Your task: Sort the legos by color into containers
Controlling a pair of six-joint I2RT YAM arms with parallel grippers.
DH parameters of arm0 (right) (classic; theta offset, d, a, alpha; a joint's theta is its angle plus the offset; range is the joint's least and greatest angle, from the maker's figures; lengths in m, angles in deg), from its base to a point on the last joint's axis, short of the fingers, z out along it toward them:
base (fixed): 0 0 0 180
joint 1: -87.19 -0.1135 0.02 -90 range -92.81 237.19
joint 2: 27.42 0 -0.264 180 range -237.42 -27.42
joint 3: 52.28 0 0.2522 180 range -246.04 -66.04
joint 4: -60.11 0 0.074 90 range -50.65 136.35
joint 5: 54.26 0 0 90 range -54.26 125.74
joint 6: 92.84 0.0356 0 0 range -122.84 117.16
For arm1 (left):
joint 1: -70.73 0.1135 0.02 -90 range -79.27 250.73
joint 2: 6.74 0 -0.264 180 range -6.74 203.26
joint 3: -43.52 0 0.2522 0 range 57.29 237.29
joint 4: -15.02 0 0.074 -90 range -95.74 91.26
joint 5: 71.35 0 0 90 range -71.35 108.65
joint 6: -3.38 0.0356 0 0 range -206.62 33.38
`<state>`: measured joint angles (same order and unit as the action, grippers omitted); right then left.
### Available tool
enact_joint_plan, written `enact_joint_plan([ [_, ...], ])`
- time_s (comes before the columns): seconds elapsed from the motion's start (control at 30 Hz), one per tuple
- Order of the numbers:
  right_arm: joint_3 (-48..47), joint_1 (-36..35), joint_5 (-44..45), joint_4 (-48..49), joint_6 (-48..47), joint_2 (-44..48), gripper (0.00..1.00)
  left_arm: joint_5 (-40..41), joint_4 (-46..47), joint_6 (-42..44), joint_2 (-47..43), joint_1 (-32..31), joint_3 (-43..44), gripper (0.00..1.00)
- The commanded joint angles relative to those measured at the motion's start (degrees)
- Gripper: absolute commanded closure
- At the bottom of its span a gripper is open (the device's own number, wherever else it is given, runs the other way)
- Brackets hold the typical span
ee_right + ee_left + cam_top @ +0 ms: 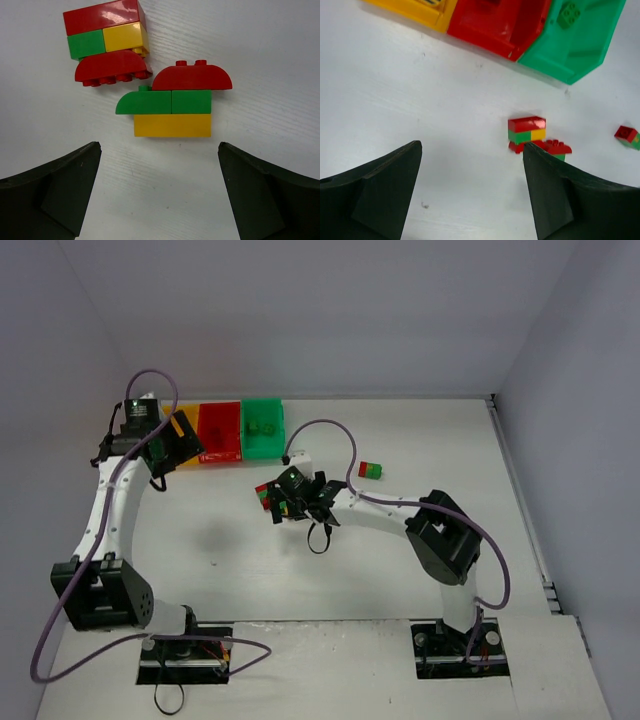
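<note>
Green, red and yellow: in the top view we have the three containers in a row at the far left, the yellow bin [186,418], the red bin [218,432] and the green bin [263,427]. The left gripper [165,448] hangs right over the yellow bin's front edge. The right gripper [287,497] is down at mid-table over a heap of legos. One lone red-and-green brick [371,470] lies well apart to the right.

Over to the left wrist: its fingers [380,190] stand wide, nothing between them, bare table below. A green brick [568,14] already lies in the green bin; what the other two hold we cannot tell.

Now the right wrist: fingers [55,190] spread wide, empty, poised just short of two clumps. The nearer clump [172,105] lies flat between the finger lines, red dome, green middle, yellow base. The farther clump [105,32] sits just beside it.

We judge sorting barely begun, and the step in hand is a pick-up by the right arm. The next move calls for easing forward and closing across the nearer clump. It mixes three colours, so it likely needs pulling apart, perhaps with the left gripper's help, before any brick goes to a bin.
</note>
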<state>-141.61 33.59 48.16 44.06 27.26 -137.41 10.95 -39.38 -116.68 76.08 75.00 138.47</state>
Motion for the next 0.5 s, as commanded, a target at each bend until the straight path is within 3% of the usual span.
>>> enact_joint_plan([
  [0.0, -4.05, 0.17, 5.15, -2.02, 1.89, -1.44, 0.0, -3.89, -2.15, -0.7, -7.57, -0.67, -3.66, 0.25],
  [0.2, -5.02, 0.17, 7.53, -2.73, 1.27, -3.91, 0.0, -4.86, -5.49, 1.32, -15.05, -1.02, -9.11, 0.25],
  [0.47, -5.99, 0.25, 7.09, -1.67, -2.86, -7.51, 0.02, -6.71, -5.68, 1.15, -17.0, -2.16, -10.7, 0.25],
])
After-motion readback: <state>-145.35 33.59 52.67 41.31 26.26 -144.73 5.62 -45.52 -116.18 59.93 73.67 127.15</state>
